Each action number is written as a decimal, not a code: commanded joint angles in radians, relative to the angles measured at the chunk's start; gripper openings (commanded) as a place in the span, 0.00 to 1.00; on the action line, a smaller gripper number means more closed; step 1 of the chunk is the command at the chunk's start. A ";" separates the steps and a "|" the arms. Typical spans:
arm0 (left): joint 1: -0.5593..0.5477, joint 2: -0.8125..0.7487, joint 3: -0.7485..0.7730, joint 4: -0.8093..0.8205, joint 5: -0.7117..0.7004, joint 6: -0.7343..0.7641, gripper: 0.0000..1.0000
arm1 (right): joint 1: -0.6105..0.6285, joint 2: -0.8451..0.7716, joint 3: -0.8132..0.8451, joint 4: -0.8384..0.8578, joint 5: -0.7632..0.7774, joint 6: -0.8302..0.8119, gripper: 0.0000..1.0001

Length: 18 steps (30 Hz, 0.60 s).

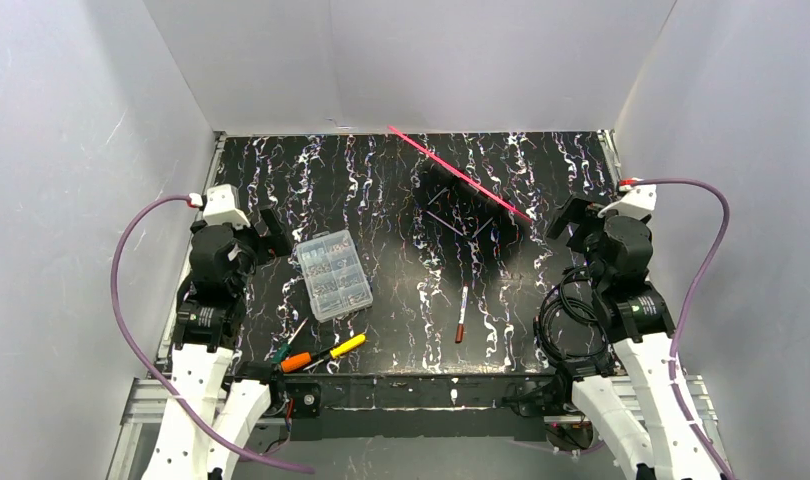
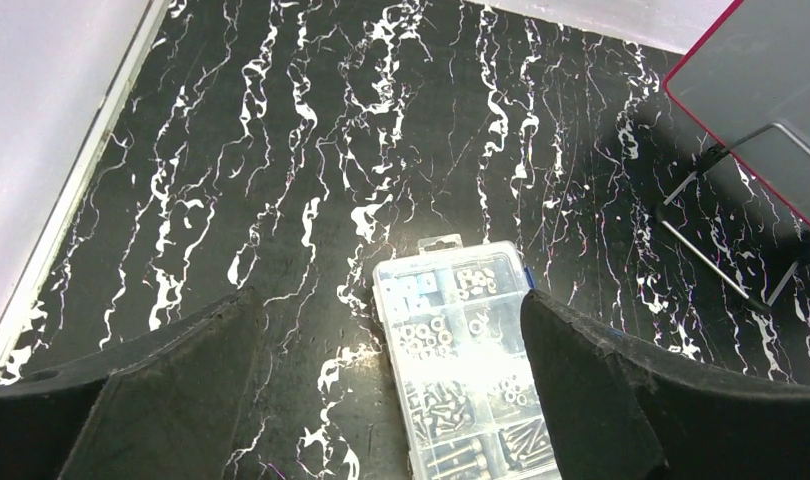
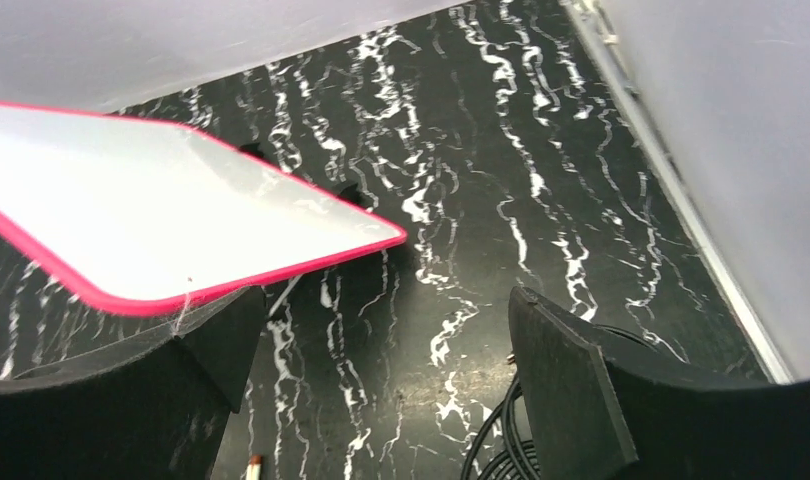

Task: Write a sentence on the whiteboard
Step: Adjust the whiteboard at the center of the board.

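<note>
Two claws hang spread and empty: the left gripper [image 2: 386,300] beside an organizer box [image 2: 461,370], the right gripper [image 3: 386,300] near the whiteboard [image 3: 181,215], propped tilted and blank at the back. Writing looks unstarted; next, one claw must grasp the marker [image 1: 462,313] lying between the arms.

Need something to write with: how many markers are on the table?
1. The marker lies on the table near its front edge, between the clear organizer box and the right arm. Another could hide behind the propped whiteboard.
</note>
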 commanded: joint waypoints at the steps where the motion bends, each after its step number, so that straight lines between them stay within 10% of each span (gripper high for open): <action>1: 0.004 0.017 0.026 -0.013 -0.009 -0.024 0.99 | -0.001 -0.018 0.062 -0.031 -0.197 -0.043 1.00; 18: 0.004 0.006 0.007 0.001 0.035 -0.011 0.99 | 0.000 0.054 0.064 -0.037 -0.595 -0.145 1.00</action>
